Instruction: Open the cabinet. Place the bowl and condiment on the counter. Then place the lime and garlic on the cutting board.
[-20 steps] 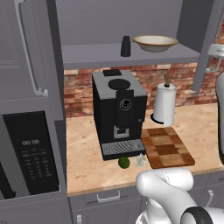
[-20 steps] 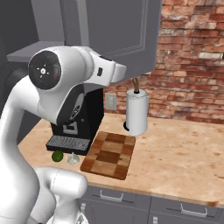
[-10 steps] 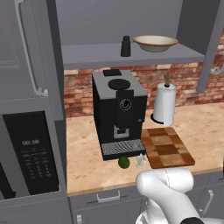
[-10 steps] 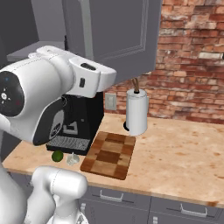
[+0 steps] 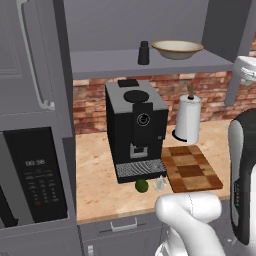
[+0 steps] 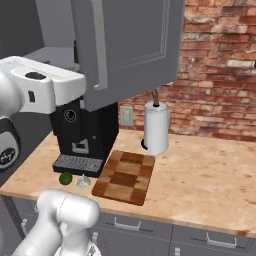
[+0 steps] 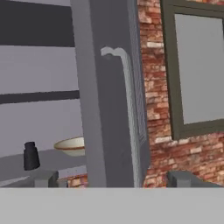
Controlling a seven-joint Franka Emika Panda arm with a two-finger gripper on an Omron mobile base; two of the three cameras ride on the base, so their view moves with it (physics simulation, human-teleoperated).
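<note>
Now the tool (image 7: 112, 178) stands spread before the open cabinet (image 7: 111, 109) door, bowl (image 7: 72, 146) still shelved

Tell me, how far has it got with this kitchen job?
Done: the cabinet stands open. In hand: nothing; the gripper is open in front of the door's handle. Left: the bowl and condiment sit on the shelf; the lime and garlic lie on the counter beside the cutting board.

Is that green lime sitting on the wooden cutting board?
No, the lime lies on the counter in front of the coffee machine, beside the cutting board.
</note>
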